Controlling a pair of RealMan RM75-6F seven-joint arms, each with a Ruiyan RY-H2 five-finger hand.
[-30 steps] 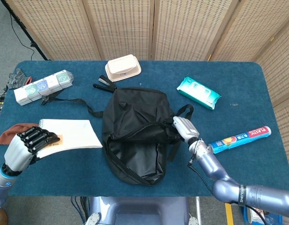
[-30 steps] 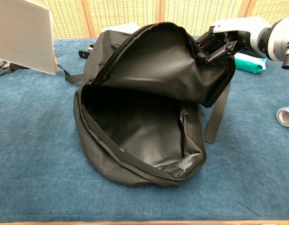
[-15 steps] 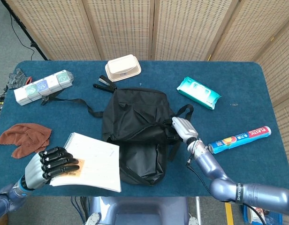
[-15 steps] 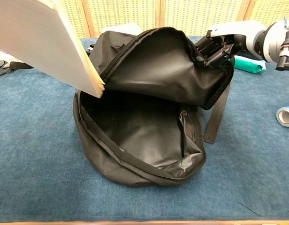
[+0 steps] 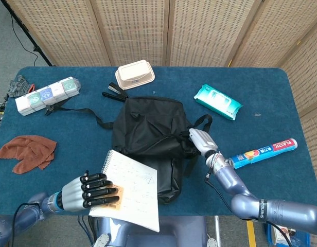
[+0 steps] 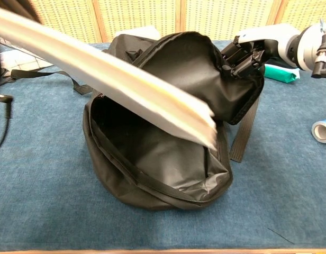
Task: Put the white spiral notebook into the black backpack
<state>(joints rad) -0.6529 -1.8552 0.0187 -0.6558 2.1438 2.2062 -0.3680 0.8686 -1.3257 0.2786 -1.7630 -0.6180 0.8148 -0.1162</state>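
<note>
Left hand [image 5: 91, 192] of mine grips the white spiral notebook [image 5: 131, 188] above the black backpack [image 6: 168, 132] mouth; my right hand [image 6: 247, 50] holds its flap. Notebook corner may catch the zipper rim.

Matt black cloth backpack [image 5: 148, 128], paper notebook [image 5: 131, 188], napped blue cloth table [image 5: 261, 103]

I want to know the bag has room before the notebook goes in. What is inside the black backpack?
The chest view shows only bare black lining in the black backpack. The white spiral notebook, above the opening, hides part of the interior.
</note>
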